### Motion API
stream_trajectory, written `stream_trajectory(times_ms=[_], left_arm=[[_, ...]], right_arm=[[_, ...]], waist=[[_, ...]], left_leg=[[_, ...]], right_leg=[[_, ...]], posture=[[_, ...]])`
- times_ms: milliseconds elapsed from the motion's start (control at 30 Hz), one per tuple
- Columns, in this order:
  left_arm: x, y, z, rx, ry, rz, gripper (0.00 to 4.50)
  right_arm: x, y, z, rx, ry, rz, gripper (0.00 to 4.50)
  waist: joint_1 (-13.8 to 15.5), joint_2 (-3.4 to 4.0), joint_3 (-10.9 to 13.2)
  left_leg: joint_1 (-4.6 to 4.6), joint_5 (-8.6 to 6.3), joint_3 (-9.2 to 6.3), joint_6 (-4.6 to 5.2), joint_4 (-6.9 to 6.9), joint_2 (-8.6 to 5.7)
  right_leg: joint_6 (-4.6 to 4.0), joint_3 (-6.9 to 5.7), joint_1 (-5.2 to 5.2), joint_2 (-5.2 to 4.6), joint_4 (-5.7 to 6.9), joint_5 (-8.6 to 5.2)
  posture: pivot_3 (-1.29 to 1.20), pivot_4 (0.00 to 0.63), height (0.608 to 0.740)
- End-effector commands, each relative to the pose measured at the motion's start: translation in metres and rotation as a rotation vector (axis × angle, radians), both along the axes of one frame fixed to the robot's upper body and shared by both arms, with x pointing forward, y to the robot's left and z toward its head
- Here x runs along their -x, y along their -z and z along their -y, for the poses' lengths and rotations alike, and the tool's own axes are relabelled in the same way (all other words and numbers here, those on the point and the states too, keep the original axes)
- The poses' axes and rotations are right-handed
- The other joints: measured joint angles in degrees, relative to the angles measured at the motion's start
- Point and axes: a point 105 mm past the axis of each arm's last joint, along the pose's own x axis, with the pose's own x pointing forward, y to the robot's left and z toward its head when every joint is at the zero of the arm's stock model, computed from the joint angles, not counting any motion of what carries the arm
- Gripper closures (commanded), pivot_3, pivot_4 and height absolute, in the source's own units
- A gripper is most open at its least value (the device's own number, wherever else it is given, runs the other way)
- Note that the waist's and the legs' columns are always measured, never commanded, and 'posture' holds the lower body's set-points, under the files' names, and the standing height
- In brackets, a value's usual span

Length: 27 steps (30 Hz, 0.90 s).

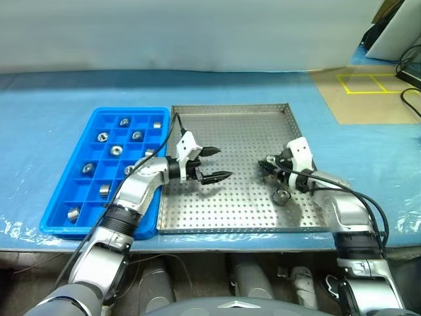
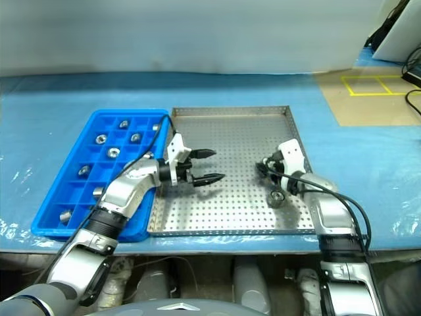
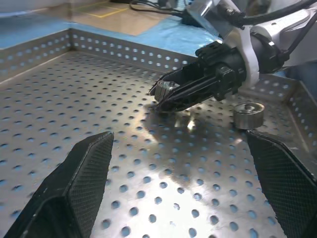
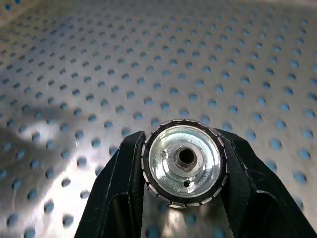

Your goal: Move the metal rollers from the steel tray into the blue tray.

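Rollers: small shiny silver cylinders with a centre hole. The one in the right gripper [image 4: 184,171] has a finely ridged rim, a polished dished face and a dark hub hole; call it the held roller [image 4: 184,166]. The black fingers [image 4: 121,186] press its rim on both sides, so the jaws are closed down to the roller's width. In the left wrist view this gripper sits low over the perforated floor with the roller at its fingertips; whether the roller touches the floor, cannot tell.

Second roller [image 1: 281,195] lies loose on the steel tray [image 1: 230,112], just beside the right gripper on the near side, flat, hole up, not touched.

Steel tray: square, silver, hole-dotted floor, low rims, on the light blue sheet [image 1: 52,99]. Right gripper is over its right part.

Blue tray [image 1: 99,115] sits touching the steel tray's left rim. Grid compartments; stored rollers [image 1: 116,149] sit one per cell in several cells, other cells bare.

Left gripper [image 1: 216,163] is over the left-middle of the steel tray, pointing toward the right gripper, well apart from it. Jaws spread wide, nothing between them, touching nothing.
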Motion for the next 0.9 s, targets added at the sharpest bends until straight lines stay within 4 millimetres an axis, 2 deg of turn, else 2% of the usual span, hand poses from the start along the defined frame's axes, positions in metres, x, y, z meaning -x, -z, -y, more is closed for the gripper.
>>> stream_trajectory(times_ms=[33, 233, 300, 400, 533, 667, 800, 900], left_arm=[[0.003, -0.011, -0.027, 0.013, -0.114, 0.047, 0.0], [0.023, -0.013, -0.073, 0.007, -0.341, 0.06, 0.0], [0.036, -0.01, -0.088, -0.002, -0.425, 0.056, 0.0], [0.055, -0.007, -0.101, -0.007, -0.523, 0.045, 0.0], [0.076, -0.007, -0.112, -0.002, -0.633, 0.032, 0.0], [0.094, -0.002, -0.121, -0.013, -0.72, 0.008, 0.0], [0.105, 0.001, -0.127, -0.021, -0.773, -0.008, 0.0], [0.11, 0.003, -0.133, -0.032, -0.803, -0.018, 0.0]], right_arm=[[-0.015, -0.032, -0.045, -0.061, -0.171, 0.133, 2.83], [-0.022, -0.052, -0.127, -0.146, -0.476, 0.176, 2.83], [-0.017, -0.057, -0.158, -0.161, -0.602, 0.181, 2.83], [-0.006, -0.058, -0.191, -0.168, -0.759, 0.188, 2.83], [0.008, -0.066, -0.218, -0.221, -0.903, 0.18, 2.83], [0.031, -0.058, -0.24, -0.192, -1.076, 0.162, 2.83], [0.056, -0.036, -0.25, -0.09, -1.244, 0.14, 2.83], [0.068, -0.019, -0.251, -0.025, -1.311, 0.123, 2.83]], waist=[[0.3, 0.01, 0.0], [3.9, 0.03, 0.0], [5.4, 0.03, 0.0], [7.8, 0.03, 0.0], [11.5, 0.05, 0.0], [13.6, 0.05, 0.0], [15.1, 0.06, 0.0], [16.2, 0.06, 0.0]], left_leg=[[0.01, -0.01, 0.0, -0.04, -0.04, 0.04], [-0.03, 0.01, -0.03, -0.17, -0.38, 0.09], [-0.03, 0.04, -0.03, -0.23, -0.59, 0.08], [-0.13, 0.06, -0.1, -0.27, -0.85, 0.1], [-0.38, 0.07, -0.41, -0.32, -0.96, 0.15], [-0.45, 0.09, -0.52, -0.35, -0.96, 0.16], [-0.44, 0.09, -0.66, -0.38, -1.0, 0.14], [-0.4, 0.15, -0.73, -0.48, -1.1, 0.14]], right_leg=[[0.0, -0.01, -0.02, -0.01, 0.0, 0.0], [-0.1, -0.11, -0.14, -0.01, -0.07, -0.05], [-0.15, -0.24, -0.16, -0.04, -0.16, -0.08], [-0.24, -0.85, -0.17, -0.08, -0.35, -0.13], [-0.45, -1.02, -0.16, -0.15, -0.37, -0.29], [-0.42, -1.13, -0.13, -0.19, -0.37, -0.32], [-0.37, -1.17, -0.13, -0.21, -0.31, -0.35], [-0.29, -1.18, -0.13, -0.2, -0.3, -0.4]], posture=[[-0.19, 0.15, 0.74], [0.11, 0.15, 0.74], [0.16, 0.15, 0.74], [0.29, 0.15, 0.74], [0.4, 0.15, 0.74], [0.47, 0.15, 0.74], [0.5, 0.15, 0.74], [0.53, 0.15, 0.74]])
